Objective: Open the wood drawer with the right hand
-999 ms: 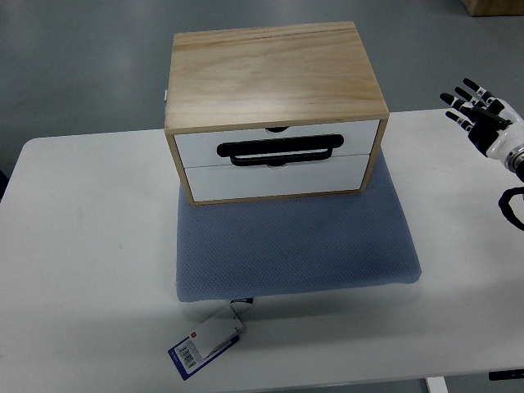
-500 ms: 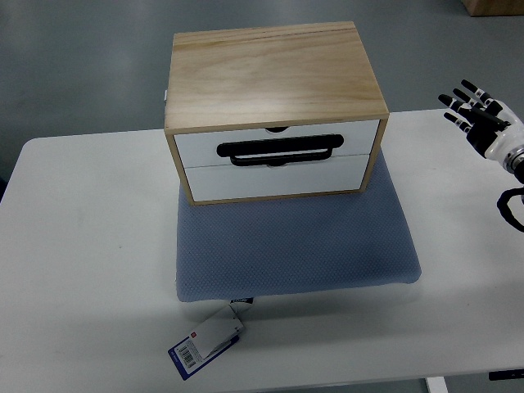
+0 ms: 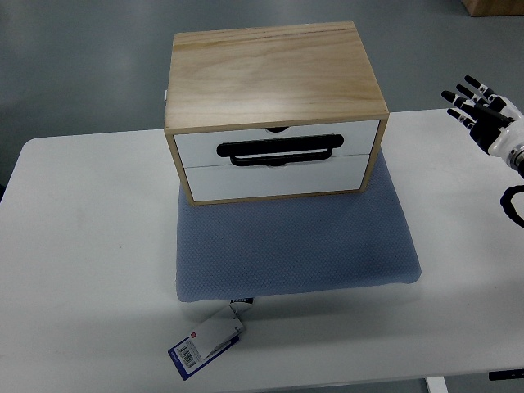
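Top view shows your right hand (image 3: 489, 115) at the far right edge of the picture, fingers (image 3: 468, 92) spread apart and holding nothing, above the back right part of the table (image 3: 82, 246). You have a bare stretch of white table between the hand and the wood drawer box (image 3: 274, 106), which stands well apart to the left. That box sits on the back half of a blue-grey mat (image 3: 295, 246), its long axis running left to right and its white drawer fronts facing you. Your upper drawer (image 3: 278, 146) carries a black bar handle (image 3: 278, 150) lying along that same axis; both drawers look shut, though the steep angle makes that hard to confirm. Near the table's front edge a tag (image 3: 205, 342) hangs off the mat.
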Action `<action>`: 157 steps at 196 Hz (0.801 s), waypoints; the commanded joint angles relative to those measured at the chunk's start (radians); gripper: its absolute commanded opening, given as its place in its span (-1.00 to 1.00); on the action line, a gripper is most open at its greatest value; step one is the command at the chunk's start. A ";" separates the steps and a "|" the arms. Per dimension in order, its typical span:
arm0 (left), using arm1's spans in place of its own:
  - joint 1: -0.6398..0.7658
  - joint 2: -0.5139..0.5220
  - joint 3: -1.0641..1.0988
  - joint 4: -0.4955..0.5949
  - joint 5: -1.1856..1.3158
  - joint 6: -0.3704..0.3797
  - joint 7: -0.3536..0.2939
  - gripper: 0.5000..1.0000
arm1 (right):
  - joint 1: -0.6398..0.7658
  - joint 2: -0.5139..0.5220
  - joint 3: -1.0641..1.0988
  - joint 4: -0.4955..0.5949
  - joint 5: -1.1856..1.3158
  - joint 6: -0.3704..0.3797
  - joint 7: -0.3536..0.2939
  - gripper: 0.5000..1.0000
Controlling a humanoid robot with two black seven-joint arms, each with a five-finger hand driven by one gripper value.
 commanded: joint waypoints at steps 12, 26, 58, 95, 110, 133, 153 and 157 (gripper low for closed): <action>0.000 0.000 0.000 0.000 0.000 0.000 0.000 1.00 | 0.001 -0.004 0.001 0.000 0.000 0.020 0.000 0.73; -0.002 0.000 0.000 0.000 0.000 0.000 0.000 1.00 | 0.001 -0.008 0.004 0.000 0.000 0.031 0.000 0.73; 0.000 0.000 0.000 0.000 0.000 0.000 0.000 1.00 | 0.011 -0.007 0.003 0.000 0.000 0.032 0.000 0.73; 0.000 0.000 0.000 0.000 0.000 0.000 0.000 1.00 | 0.024 0.001 0.004 0.003 0.001 0.032 0.000 0.73; 0.000 0.000 0.000 0.000 0.000 0.000 0.000 1.00 | 0.024 -0.001 0.006 0.003 0.001 0.032 0.002 0.73; 0.000 0.000 0.000 0.000 0.000 0.000 0.000 1.00 | 0.022 -0.008 0.006 0.000 0.001 0.032 0.002 0.73; 0.000 0.000 0.000 0.000 0.000 0.000 0.000 1.00 | 0.019 -0.012 0.004 -0.001 0.001 0.032 0.002 0.73; 0.000 0.000 0.000 0.000 0.000 0.000 0.000 1.00 | 0.017 -0.010 0.004 -0.001 0.001 0.032 0.002 0.73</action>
